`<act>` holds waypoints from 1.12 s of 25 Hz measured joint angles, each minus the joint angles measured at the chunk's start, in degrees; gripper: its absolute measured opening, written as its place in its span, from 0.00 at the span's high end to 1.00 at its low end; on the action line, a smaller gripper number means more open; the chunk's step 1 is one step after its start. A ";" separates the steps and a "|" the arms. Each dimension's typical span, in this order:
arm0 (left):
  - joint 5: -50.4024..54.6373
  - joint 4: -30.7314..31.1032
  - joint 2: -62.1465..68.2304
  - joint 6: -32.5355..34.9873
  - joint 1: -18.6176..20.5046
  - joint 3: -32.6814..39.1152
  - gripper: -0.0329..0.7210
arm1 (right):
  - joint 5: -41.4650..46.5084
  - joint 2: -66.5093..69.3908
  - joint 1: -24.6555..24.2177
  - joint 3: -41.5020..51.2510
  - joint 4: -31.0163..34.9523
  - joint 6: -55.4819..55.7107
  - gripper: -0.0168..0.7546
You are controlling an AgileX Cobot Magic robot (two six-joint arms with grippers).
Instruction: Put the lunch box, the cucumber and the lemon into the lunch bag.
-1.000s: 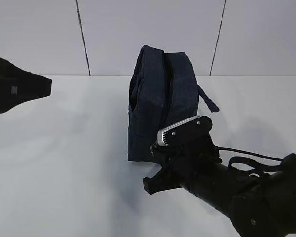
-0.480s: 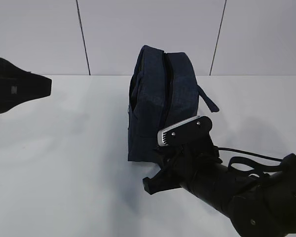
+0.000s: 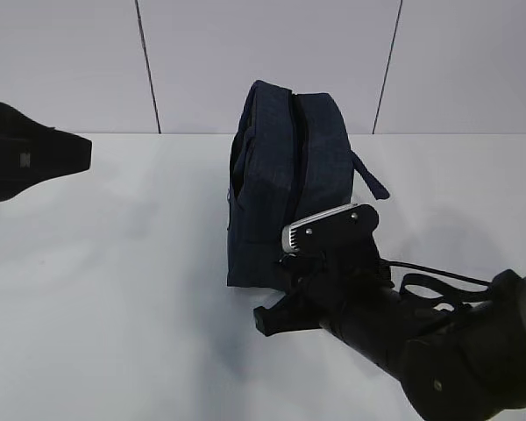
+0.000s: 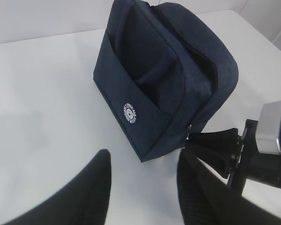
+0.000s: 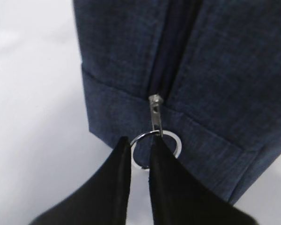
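Observation:
The dark navy lunch bag [image 3: 285, 184] stands upright on the white table, zipper closed; it also shows in the left wrist view [image 4: 164, 75]. Its silver ring pull [image 5: 166, 143] hangs at the zipper's end. My right gripper [image 5: 139, 143] is at the ring, jaws a narrow gap apart around the ring's left arc, with no firm pinch to be seen. Its arm [image 3: 368, 307] reaches in from the lower right. My left gripper [image 4: 143, 157] is open and empty, well short of the bag. The lunch box, cucumber and lemon are out of view.
The left arm [image 3: 26, 158] hovers at the far left edge, above the white table [image 3: 114, 289]. A grey panelled wall [image 3: 263, 53] stands behind the bag. The right arm's camera mount [image 4: 271, 126] shows at the right of the left wrist view.
The right arm has barely moved beside the bag. The bag and the left arm have not moved.

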 joint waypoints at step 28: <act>0.00 0.00 0.00 0.00 0.00 0.00 0.53 | 1.39 0.04 0.00 -0.39 5.44 -1.14 0.57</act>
